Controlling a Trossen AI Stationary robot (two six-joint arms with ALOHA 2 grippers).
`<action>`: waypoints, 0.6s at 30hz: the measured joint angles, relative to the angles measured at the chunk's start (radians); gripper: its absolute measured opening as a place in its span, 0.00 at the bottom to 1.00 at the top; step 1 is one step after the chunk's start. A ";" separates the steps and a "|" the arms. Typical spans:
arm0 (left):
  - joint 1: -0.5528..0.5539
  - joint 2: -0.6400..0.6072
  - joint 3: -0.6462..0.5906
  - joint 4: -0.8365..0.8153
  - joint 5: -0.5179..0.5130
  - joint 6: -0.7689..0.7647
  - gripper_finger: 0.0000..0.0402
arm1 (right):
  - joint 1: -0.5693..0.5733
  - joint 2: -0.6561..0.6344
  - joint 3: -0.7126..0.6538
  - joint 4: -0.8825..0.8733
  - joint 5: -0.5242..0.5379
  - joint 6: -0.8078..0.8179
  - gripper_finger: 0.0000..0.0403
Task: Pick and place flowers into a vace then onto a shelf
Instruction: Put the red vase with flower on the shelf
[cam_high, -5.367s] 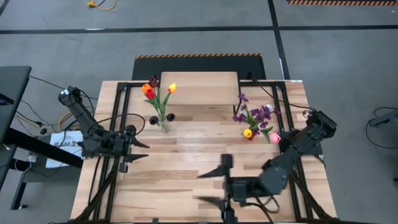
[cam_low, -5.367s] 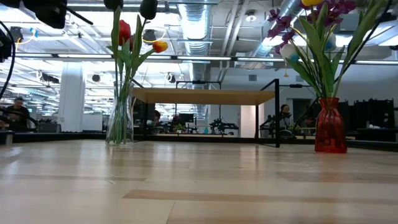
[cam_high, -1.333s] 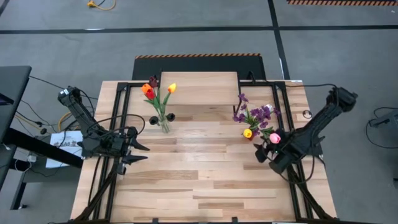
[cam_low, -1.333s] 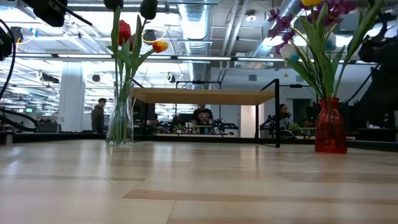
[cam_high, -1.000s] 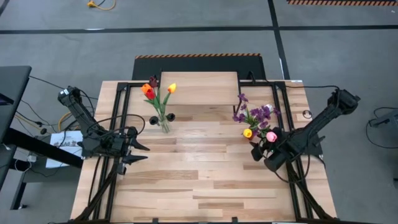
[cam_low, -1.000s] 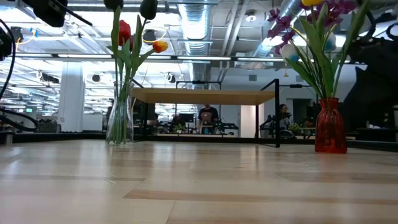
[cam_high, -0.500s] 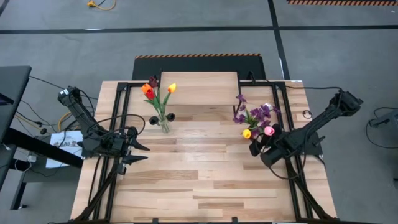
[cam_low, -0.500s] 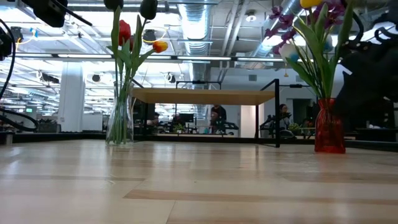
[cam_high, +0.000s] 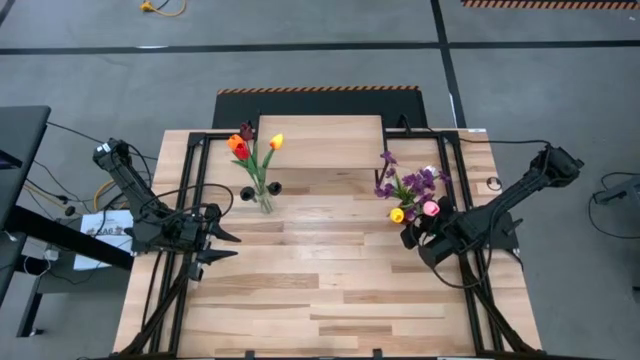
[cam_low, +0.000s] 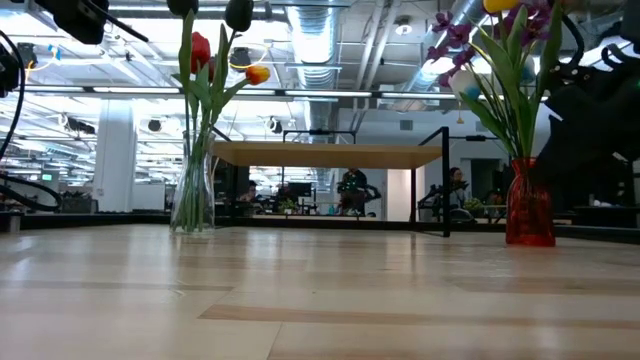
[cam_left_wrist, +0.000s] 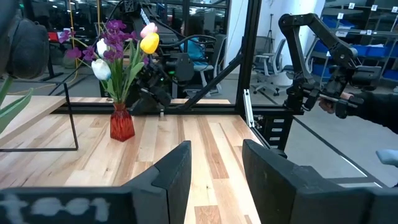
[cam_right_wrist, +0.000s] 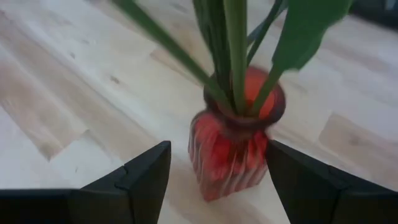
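Observation:
A red vase (cam_right_wrist: 230, 152) of purple, pink, yellow and white flowers (cam_high: 408, 190) stands on the table's right half. My right gripper (cam_high: 412, 232) is open, with one finger on each side of the vase's body. On the left half, a clear vase (cam_low: 192, 195) holds red, orange, yellow and dark tulips (cam_high: 245, 145). The light-wood shelf (cam_high: 320, 140) stands at the far middle with nothing on it. My left gripper (cam_high: 225, 245) waits open and empty at the left edge, pointing level toward the right. My right gripper straddles the red vase's body, slanting down from the table's near right. The inner side of one finger (cam_right_wrist: 292, 180) lies against the vase's wall (cam_right_wrist: 266, 152). The other finger (cam_right_wrist: 146, 180) stands a little apart. The vase rests on the table, leaning slightly.
Black frame rails (cam_high: 195, 200) run along both table sides. The shelf's thin black legs (cam_low: 446, 180) stand just left of the red vase in the low view. Bare wood lies between the two vases and toward the near edge. People move in the room beyond.
My right gripper has swung far down toward the table's right and far edge, bringing its open fingers around the red vase. The vase and its flowers have leaned slightly toward the left, and the pink head has shifted toward the far edge. Over the last half second my right gripper still moves slowly.

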 joint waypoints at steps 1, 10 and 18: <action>0.000 0.000 0.000 0.000 0.000 0.000 0.34 | -0.001 0.000 0.000 0.000 0.012 -0.002 0.64; 0.000 0.000 0.000 0.000 0.002 -0.001 0.34 | -0.001 0.000 0.000 -0.010 0.088 -0.002 0.64; 0.000 0.000 0.000 0.001 0.010 -0.005 0.34 | -0.001 0.000 0.000 0.003 0.133 -0.002 0.64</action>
